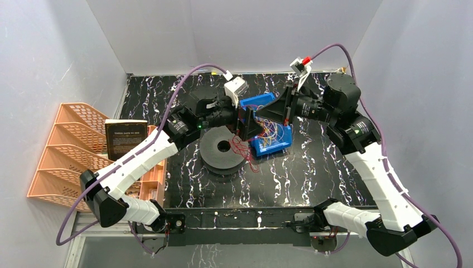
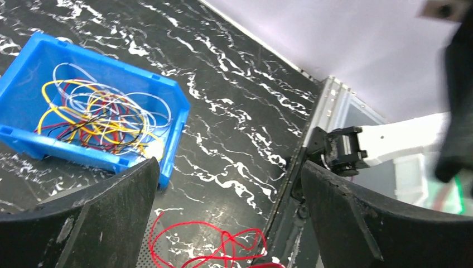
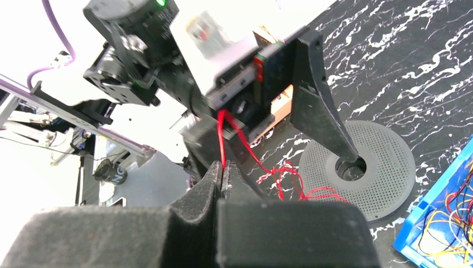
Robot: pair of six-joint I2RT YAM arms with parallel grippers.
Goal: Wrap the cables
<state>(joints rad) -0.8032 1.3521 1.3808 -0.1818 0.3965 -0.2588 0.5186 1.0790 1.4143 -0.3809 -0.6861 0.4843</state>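
One overhead, two wrist views
The top camera looks down from behind; both close wrist cameras share the red cable [image 3: 222, 139].

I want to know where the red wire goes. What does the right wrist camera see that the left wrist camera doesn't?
Only the right wrist view shows the right pincer shut on the thin red wire, which runs straight up to the left pincer. Only the left wrist view shows the white lower part of the right arm at the black marbled table's edge, and nearly all of the blue plastic bin. Both show that bin's tangle of thin coloured wires and loose red wire hanging above the table.
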